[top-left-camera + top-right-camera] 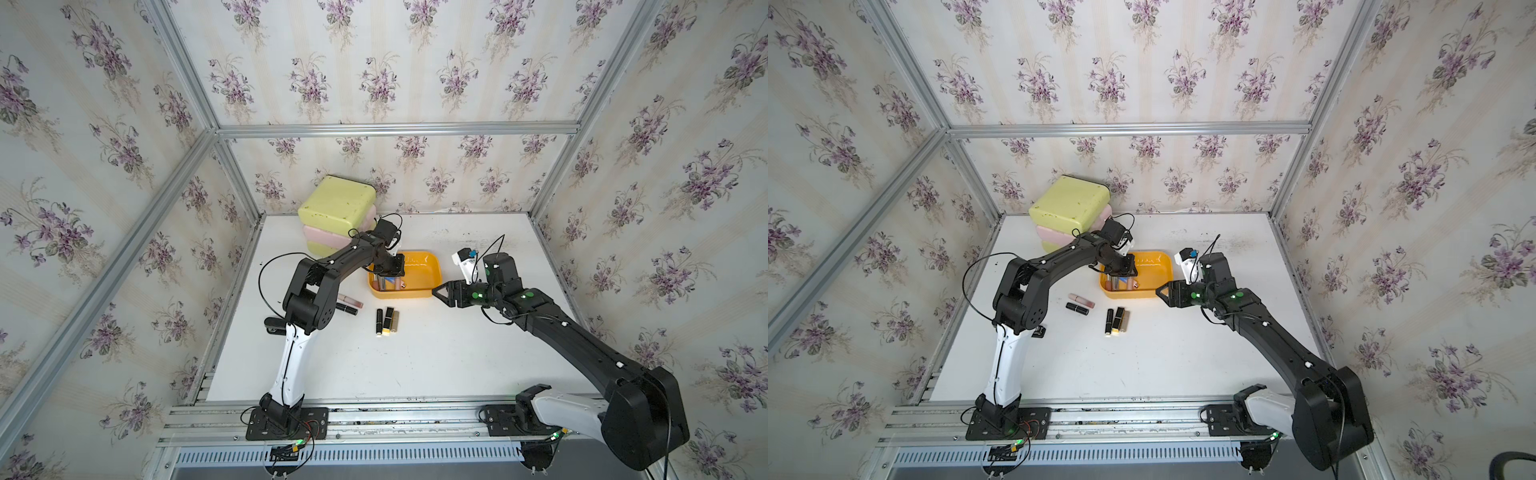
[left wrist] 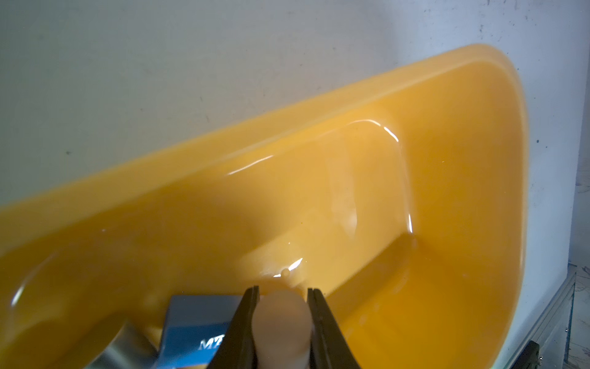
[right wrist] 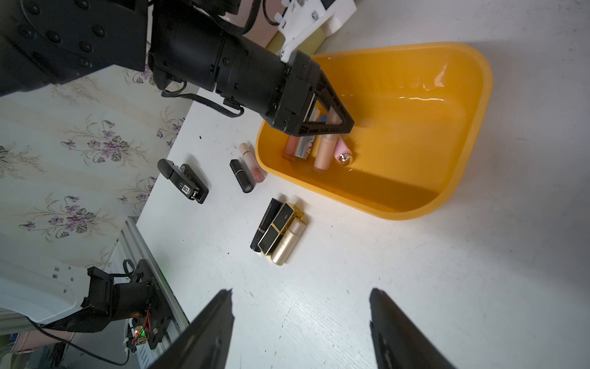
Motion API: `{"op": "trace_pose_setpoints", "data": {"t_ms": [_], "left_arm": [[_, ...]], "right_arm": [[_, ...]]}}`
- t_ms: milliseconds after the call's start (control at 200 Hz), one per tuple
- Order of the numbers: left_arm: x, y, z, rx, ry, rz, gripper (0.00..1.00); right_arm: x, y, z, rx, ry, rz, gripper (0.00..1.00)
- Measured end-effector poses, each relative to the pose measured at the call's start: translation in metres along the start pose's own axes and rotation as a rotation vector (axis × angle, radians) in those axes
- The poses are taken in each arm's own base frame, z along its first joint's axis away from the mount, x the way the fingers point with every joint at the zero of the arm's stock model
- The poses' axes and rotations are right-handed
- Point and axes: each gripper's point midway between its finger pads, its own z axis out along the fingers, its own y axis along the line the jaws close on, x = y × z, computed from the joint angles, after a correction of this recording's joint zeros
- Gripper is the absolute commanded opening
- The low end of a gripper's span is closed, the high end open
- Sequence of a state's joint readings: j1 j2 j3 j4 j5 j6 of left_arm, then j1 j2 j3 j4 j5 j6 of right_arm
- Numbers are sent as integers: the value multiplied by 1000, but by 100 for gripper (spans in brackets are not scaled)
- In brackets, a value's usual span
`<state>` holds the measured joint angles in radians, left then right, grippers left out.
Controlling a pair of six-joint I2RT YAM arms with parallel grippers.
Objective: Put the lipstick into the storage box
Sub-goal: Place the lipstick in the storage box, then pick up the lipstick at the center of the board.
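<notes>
The orange-yellow storage box (image 1: pixel 432 266) (image 1: pixel 1165 266) lies at the table's middle back. My left gripper (image 1: pixel 392 276) (image 2: pixel 283 289) reaches down into the box's left end, shut on a peach lipstick (image 2: pixel 282 326) that fills the gap between its pads. In the right wrist view that lipstick (image 3: pixel 324 153) hangs tilted from the left gripper (image 3: pixel 346 124), its lower end close to the box floor (image 3: pixel 415 153). Other tubes lie beside it, one pink with a silver end (image 3: pixel 342 150). My right gripper (image 1: pixel 436 293) (image 3: pixel 300 290) stands open and empty by the box's right front corner.
Three lipsticks (image 1: pixel 386 321) lie side by side in front of the box. A pink gloss tube and a black tube (image 1: pixel 349 303) lie to their left. Stacked pale green and pink lidded boxes (image 1: pixel 336 208) stand at the back left. A small black device (image 3: pixel 185 182) sits near the left edge.
</notes>
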<state>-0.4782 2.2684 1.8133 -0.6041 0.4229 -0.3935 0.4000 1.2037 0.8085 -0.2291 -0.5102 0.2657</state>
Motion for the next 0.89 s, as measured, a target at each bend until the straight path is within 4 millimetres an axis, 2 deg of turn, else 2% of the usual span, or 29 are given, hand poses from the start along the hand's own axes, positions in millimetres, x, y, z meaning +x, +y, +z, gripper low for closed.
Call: {"op": "trace_pose_setpoints", "data": {"t_ms": [120, 375, 695, 754, 779, 894], "left_arm": [[-2, -1, -1, 2, -3, 0, 42], [-3, -4, -3, 16, -5, -6, 48], [-14, -24, -35, 63, -64, 11, 54], [-13, -25, -38, 66, -69, 12, 54], [-13, -26, -39, 66, -69, 9, 58], [-6, -23, -43, 49, -64, 2, 59]], "right_arm": [[0, 0, 0, 0, 1, 0, 71], [-1, 1, 0, -2, -1, -1, 71], [-9, 11, -9, -17, -30, -13, 71], [-10, 12, -11, -20, -37, -8, 71], [-10, 13, -12, -20, -39, -9, 71], [-9, 14, -13, -23, -41, -7, 71]]}}
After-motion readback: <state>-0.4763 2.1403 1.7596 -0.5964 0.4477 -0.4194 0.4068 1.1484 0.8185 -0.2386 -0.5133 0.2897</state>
